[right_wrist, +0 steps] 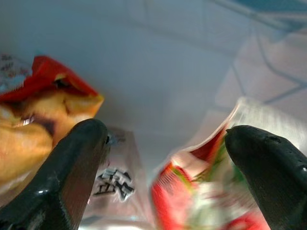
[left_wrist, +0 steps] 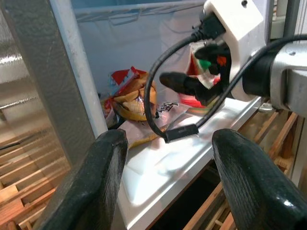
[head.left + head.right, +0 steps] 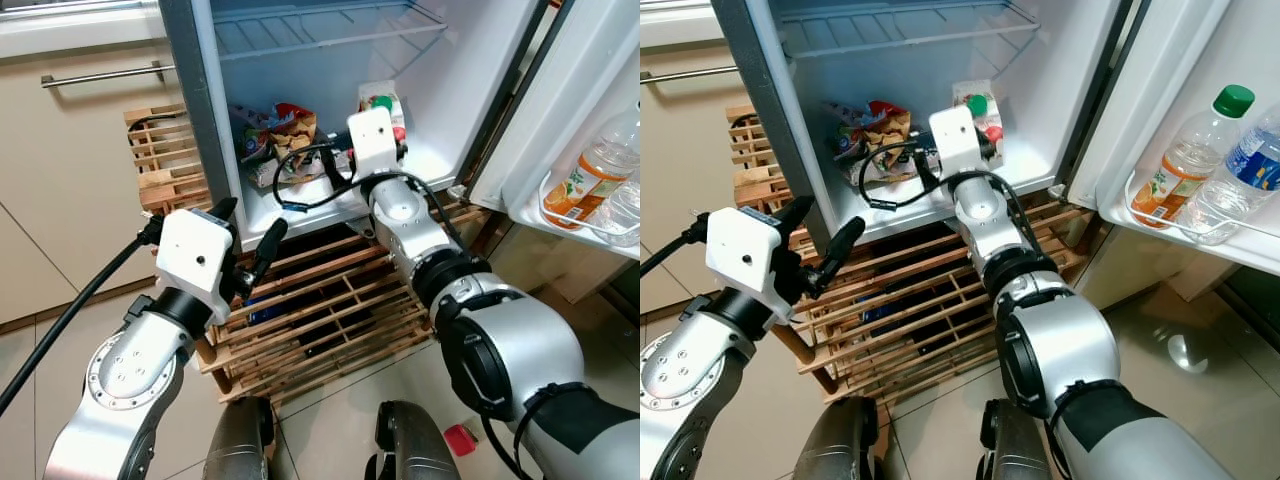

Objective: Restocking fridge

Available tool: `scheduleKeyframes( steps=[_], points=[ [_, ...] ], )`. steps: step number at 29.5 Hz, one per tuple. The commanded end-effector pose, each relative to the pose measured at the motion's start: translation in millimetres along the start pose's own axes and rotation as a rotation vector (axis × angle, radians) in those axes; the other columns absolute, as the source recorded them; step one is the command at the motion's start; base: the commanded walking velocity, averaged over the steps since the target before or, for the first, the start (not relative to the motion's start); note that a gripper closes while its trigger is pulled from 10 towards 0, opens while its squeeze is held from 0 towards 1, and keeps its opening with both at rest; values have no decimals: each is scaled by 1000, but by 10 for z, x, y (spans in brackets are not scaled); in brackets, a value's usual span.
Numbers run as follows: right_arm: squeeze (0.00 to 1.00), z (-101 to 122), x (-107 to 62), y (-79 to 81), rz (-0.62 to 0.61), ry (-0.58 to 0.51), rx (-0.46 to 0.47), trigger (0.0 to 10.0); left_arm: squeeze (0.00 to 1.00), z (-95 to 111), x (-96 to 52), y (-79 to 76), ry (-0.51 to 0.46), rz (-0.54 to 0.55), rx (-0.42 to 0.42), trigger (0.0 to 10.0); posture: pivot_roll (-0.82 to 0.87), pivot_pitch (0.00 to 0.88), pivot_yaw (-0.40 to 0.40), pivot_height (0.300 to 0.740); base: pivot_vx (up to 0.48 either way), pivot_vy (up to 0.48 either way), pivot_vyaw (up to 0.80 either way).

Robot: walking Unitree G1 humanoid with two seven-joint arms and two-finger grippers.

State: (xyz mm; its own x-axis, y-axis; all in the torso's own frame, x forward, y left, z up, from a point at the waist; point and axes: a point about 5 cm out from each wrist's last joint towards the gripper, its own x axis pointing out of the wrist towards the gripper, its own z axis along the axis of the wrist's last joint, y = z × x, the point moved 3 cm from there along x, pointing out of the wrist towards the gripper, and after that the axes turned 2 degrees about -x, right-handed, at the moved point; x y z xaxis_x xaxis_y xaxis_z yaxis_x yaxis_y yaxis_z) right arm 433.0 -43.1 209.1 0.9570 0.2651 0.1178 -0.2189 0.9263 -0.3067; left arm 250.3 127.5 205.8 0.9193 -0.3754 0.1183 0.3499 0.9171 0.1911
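The fridge (image 3: 300,60) stands open in front of the robot, its white door (image 3: 1200,90) swung out to the right with a wire shelf (image 3: 320,25) up top inside. Under and beside it sits a slatted wooden pallet (image 3: 320,310) on the tiled floor (image 3: 1180,340). On the fridge's bottom floor lie snack bags (image 3: 280,135) toward the left and a red-and-green carton (image 3: 975,105) toward the back right. The right arm reaches into that bottom compartment, and the right tool (image 1: 165,139) has its fingers spread wide with nothing between them, one finger near the snack bags and the other just beside the carton. The left tool (image 3: 250,235) hovers outside, at the fridge's lower left corner above the pallet, fingers also wide apart and empty. In the door rack stand an orange juice bottle (image 3: 1185,165) with a green cap and a clear water bottle (image 3: 1240,180) just beside it.
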Motion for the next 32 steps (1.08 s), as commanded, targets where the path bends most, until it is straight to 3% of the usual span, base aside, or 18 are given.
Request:
scheduleKeyframes(
  steps=[1,5,11,18,21,25,32],
  points=[
    [353,50,9,-35,-12,-26,-22,10000,0,-18,24,-6,4,0,3,10000,194,79,-22,638,0,0,0],
    [349,14,-64,-20,-29,-96,9,10000,0,-11,100,6,-13,-9,0,10000,161,53,-6,638,0,0,0],
    [349,-106,-155,33,-43,-110,80,10000,0,-7,139,1,-21,-18,0,10000,155,39,-2,638,0,0,0],
    [357,-280,-359,204,-88,-148,198,10000,0,-3,174,26,-32,-24,5,10000,140,18,4,638,0,0,0],
    [353,-438,-459,330,-65,-105,222,10000,0,-6,189,20,-37,-31,2,10000,126,10,14,638,0,0,0],
    [349,-598,-437,217,-125,7,273,10000,0,-8,199,-1,-40,-43,1,10000,131,8,13,638,0,0,0],
    [345,-534,-325,23,-205,57,203,10000,0,-11,153,19,-35,-30,15,10000,168,13,0,638,0,0,0]
  ],
)
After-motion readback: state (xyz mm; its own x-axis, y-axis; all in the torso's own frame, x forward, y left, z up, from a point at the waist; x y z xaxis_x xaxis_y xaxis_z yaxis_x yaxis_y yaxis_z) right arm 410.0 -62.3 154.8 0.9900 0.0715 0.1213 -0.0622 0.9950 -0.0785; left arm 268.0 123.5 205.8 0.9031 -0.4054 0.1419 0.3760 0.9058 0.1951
